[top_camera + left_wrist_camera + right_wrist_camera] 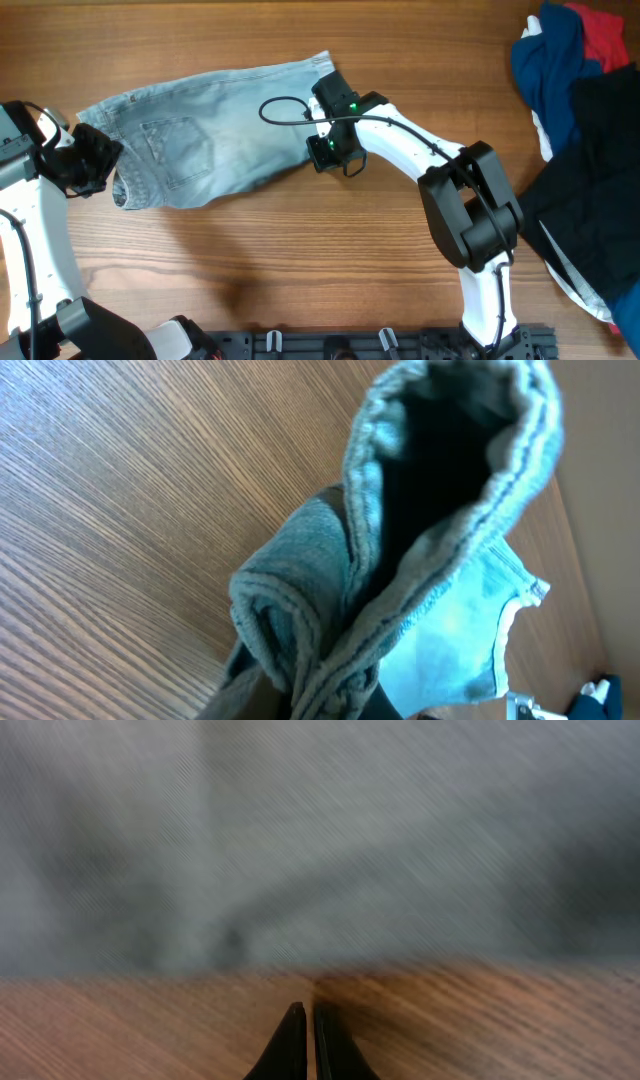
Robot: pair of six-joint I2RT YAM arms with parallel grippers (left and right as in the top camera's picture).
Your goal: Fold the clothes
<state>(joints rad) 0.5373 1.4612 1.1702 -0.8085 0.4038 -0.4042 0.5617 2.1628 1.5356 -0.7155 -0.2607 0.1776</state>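
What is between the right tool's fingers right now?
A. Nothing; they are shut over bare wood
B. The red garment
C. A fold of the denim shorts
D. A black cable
A: in the right wrist view the right tool has its fingers pressed together with nothing between them, over the table and just short of the edge of the denim shorts.

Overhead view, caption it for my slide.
Left gripper pinches light blue faded denim shorts; right gripper, shut, at their other end.
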